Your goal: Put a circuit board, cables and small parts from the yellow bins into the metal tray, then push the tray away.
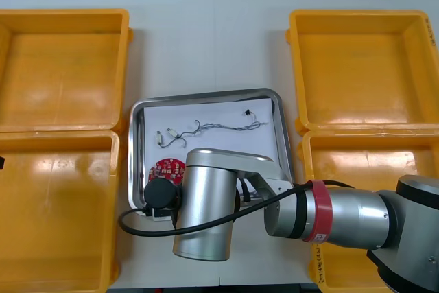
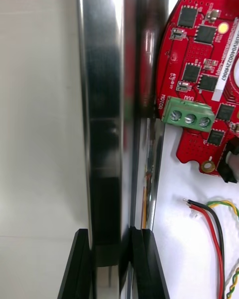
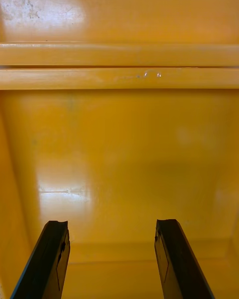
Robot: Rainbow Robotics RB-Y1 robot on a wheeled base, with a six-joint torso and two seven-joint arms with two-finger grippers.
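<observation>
the right gripper (image 2: pixel 110 259) is closed on the shiny rim of the metal tray (image 2: pixel 102 104), beside the round red circuit board (image 2: pixel 199 74) laid inside. the left gripper (image 3: pixel 112 259) is held wide open over a smooth yellow bin (image 3: pixel 119 144).

Red circuit board (image 1: pixel 168 168) and cables (image 1: pixel 226 126) lie in metal tray (image 1: pixel 135 149), apparently white-lined.

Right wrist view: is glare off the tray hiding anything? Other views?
Right wrist view: the tray rim, clamped in the right gripper, mirrors the red board, hiding nothing. Front view: soft glare on the bins. Left wrist view: a bright patch on the bin floor beyond the open left gripper.
</observation>
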